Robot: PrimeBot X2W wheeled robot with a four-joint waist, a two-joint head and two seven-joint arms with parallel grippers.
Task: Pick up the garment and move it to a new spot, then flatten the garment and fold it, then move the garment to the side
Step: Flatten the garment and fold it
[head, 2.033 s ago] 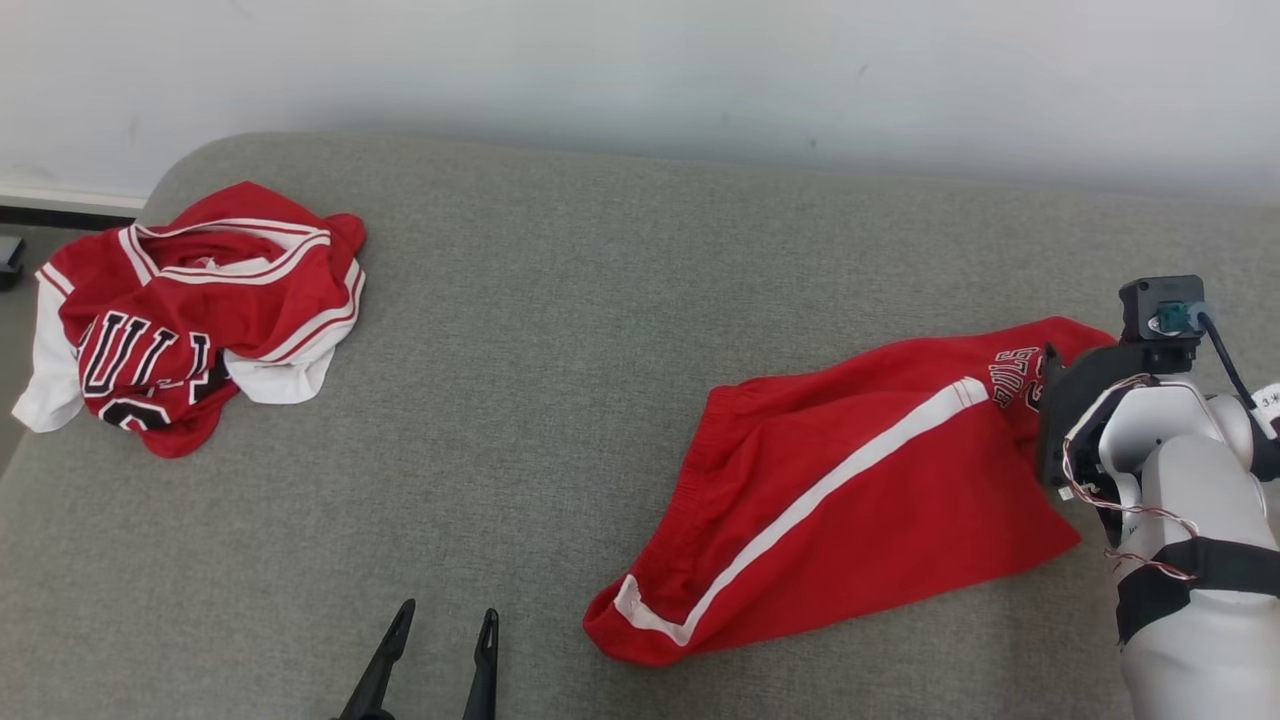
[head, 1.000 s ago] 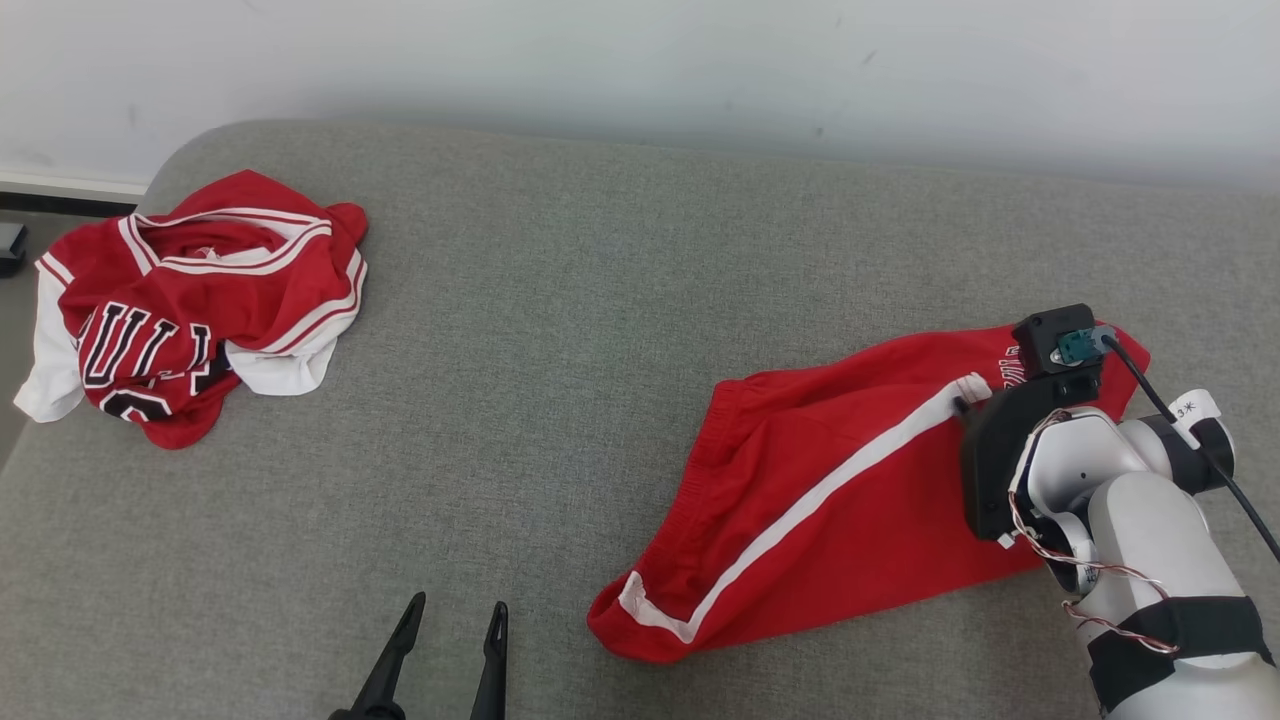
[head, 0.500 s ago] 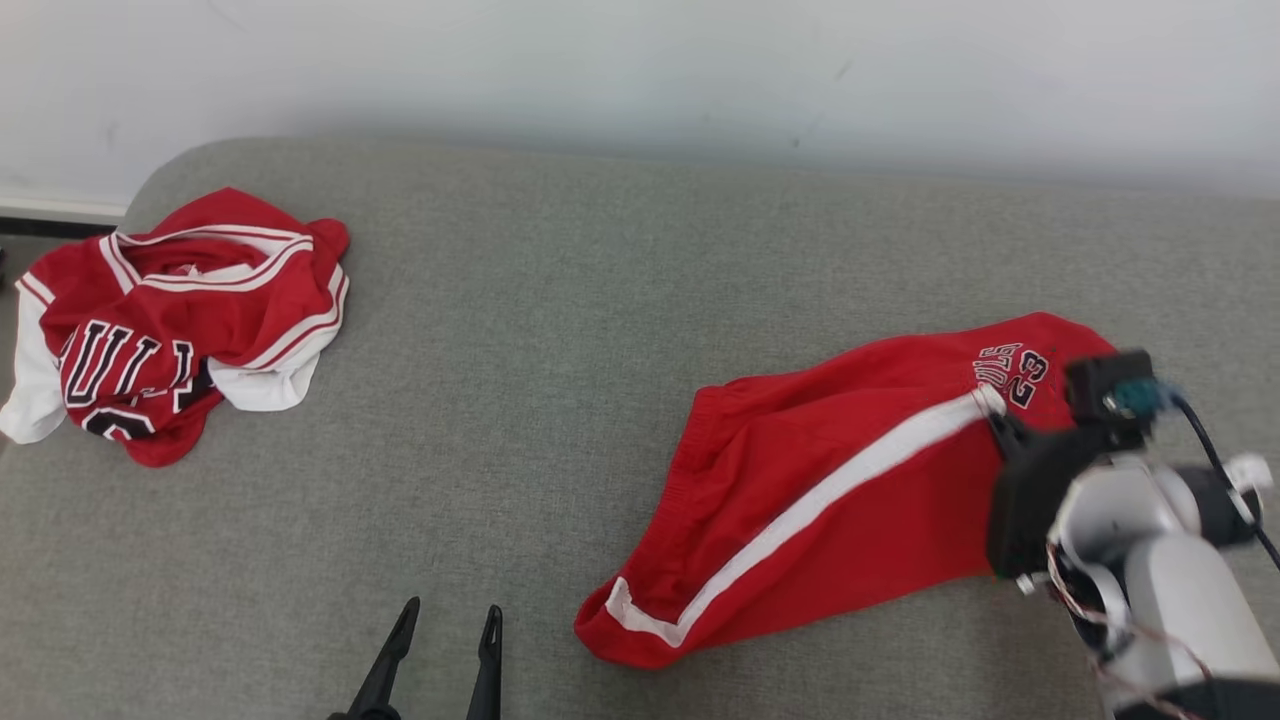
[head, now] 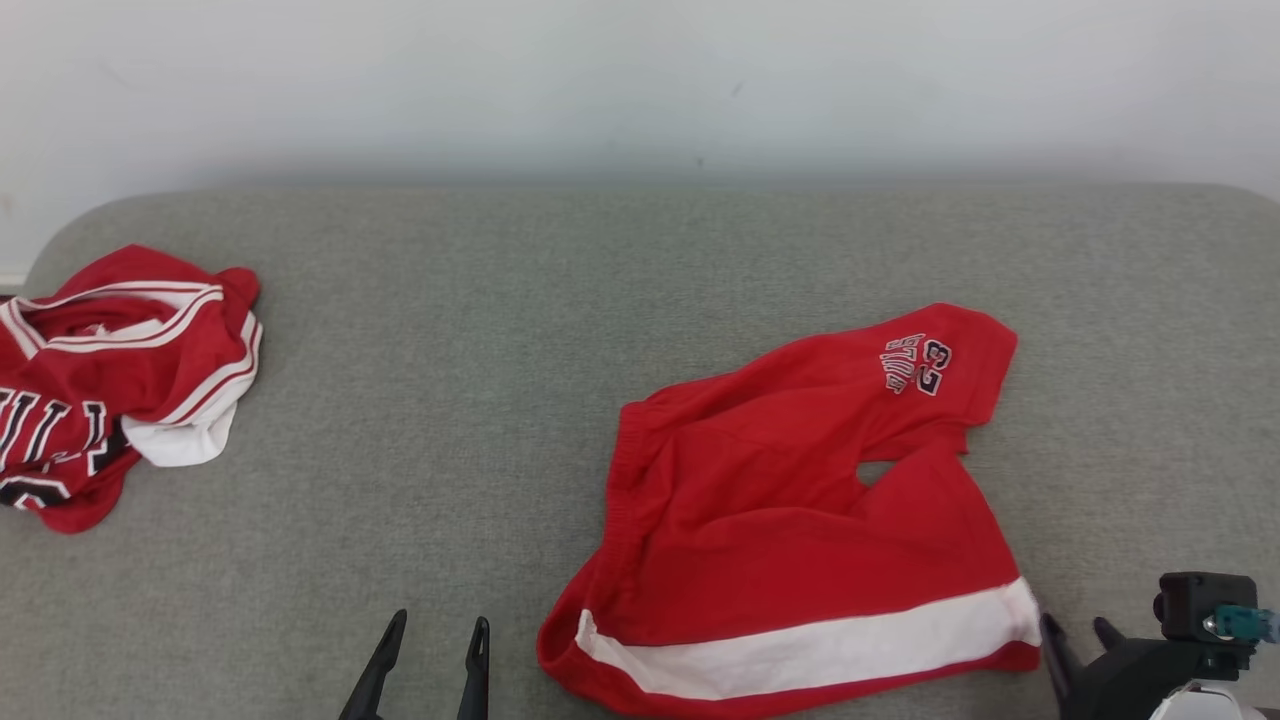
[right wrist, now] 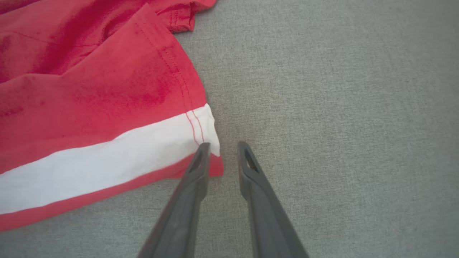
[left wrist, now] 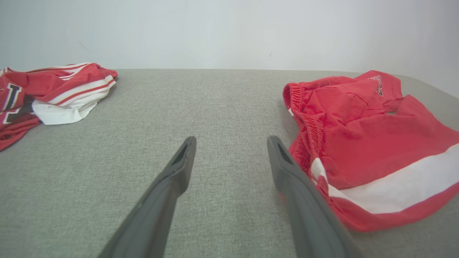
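The garment [head: 800,520] is a pair of red shorts with a white side stripe, lying spread on the grey cushion [head: 450,400]. Its stripe runs along the near edge. My right gripper [head: 1073,625] sits low at the stripe's right corner. In the right wrist view the right gripper [right wrist: 224,145] is open a little, with bare cushion between its fingers. Its left fingertip [right wrist: 202,152] overlaps the corner of the shorts [right wrist: 89,107]. My left gripper [head: 438,620] stands open just left of the waistband. In the left wrist view the left gripper [left wrist: 231,139] is empty, and the shorts [left wrist: 358,136] lie to its right.
A crumpled red and white jersey [head: 110,380] lies at the far left of the cushion, also seen as the jersey [left wrist: 53,89] at the upper left. A pale wall [head: 640,90] runs behind. Bare cushion lies between the two garments.
The camera has shifted. My right gripper drew the shorts' striped corner toward the near edge, spreading the leg out, then let go and now rests open at that corner. The left gripper stayed put.
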